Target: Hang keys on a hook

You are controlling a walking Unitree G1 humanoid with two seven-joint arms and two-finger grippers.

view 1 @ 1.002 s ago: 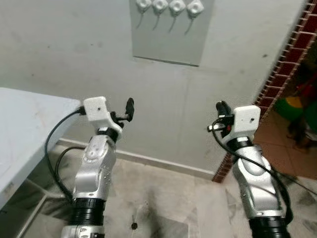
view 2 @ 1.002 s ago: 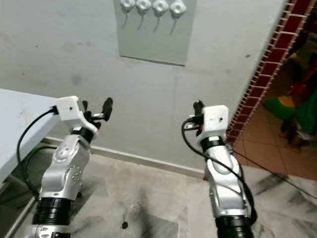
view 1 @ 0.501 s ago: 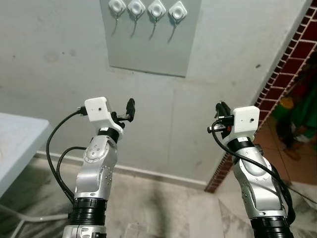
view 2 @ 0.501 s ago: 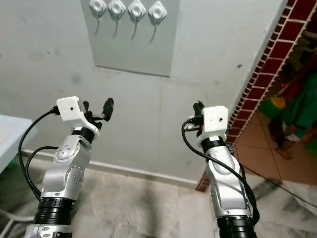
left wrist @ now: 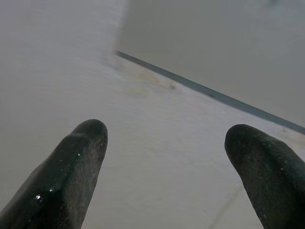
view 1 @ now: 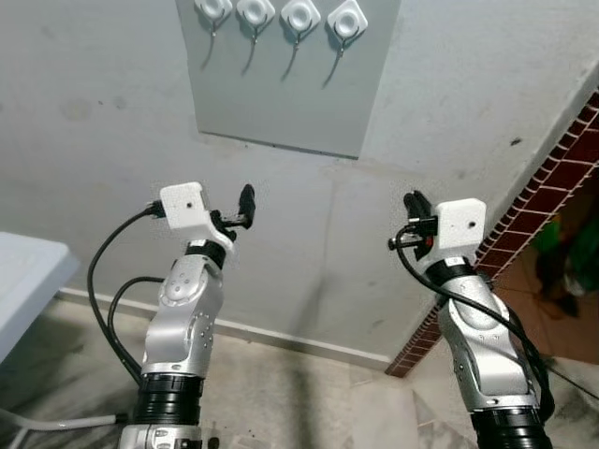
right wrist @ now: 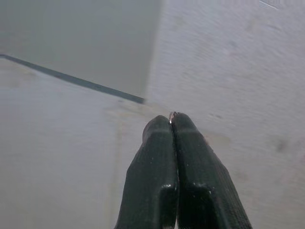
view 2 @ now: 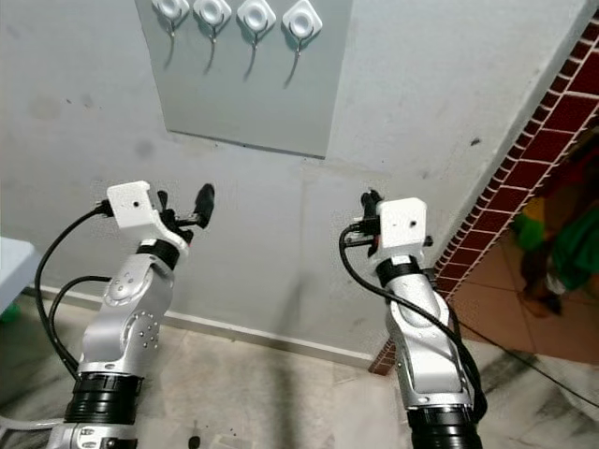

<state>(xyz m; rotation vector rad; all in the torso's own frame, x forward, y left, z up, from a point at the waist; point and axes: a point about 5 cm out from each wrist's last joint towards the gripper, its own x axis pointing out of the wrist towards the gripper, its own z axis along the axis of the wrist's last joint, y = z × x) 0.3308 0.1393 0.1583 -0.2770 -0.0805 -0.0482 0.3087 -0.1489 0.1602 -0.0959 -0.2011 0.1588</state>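
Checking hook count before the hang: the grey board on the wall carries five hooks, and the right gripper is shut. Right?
Not quite: the grey board carries four hooks, as the left eye view shows. The right gripper is indeed shut, with a sliver of metal ring at its tips.

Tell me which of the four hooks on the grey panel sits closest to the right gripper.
The rightmost hook of the row on the grey panel; the other three lie further left, away from the right gripper.
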